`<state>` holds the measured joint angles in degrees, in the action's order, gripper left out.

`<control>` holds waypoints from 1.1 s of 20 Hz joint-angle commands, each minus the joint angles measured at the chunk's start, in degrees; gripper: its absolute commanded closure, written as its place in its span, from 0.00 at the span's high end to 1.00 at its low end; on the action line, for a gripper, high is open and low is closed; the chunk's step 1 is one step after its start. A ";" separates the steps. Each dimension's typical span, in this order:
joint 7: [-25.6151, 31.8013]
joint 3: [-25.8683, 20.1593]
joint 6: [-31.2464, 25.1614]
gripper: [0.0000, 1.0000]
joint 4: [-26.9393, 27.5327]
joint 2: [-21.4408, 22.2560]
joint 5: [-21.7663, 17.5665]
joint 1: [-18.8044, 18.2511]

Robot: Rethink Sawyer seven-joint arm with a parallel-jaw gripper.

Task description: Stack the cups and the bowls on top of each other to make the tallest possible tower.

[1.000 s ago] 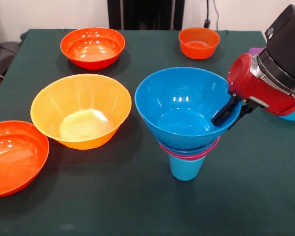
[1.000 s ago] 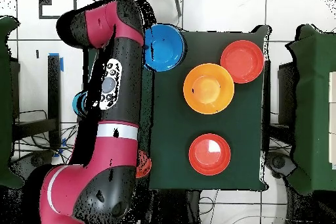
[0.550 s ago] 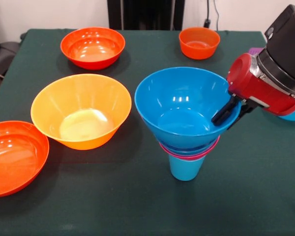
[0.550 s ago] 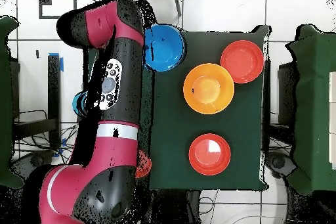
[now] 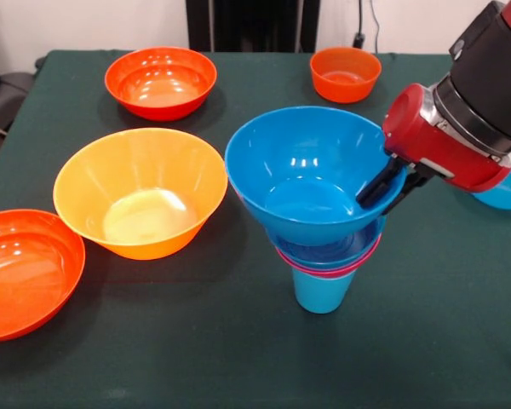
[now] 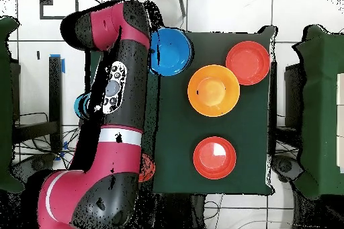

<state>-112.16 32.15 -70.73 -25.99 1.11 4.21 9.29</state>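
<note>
Tool (image 5: 385,189) pinching large blue bowl (image 5: 302,175) rim

pincer (image 5: 385,186) pinching large blue bowl (image 5: 302,170) rim — bowl tilted | above pink bowl (image 5: 328,266), blue cup (image 5: 322,291)

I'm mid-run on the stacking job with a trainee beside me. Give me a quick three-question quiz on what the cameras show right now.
1. True or false: the gripper is shut on the rim of the large blue bowl.
2. What sits at the very bottom of the tower?
3. Which bowl is closest to the tower: A) the yellow-orange bowl, B) the small orange bowl, C) a red-orange bowl?

Key: 1 true. 2 a light blue cup. 3 A.
</note>
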 commanded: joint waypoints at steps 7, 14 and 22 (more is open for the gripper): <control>-11.99 -4.98 2.01 0.00 -5.77 1.16 1.85 1.03; -13.13 -4.52 1.86 0.00 -4.08 0.00 2.95 1.23; -13.31 -4.35 2.29 0.00 -4.31 -0.06 3.26 1.52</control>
<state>-113.52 32.16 -70.73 -27.15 1.94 6.56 9.41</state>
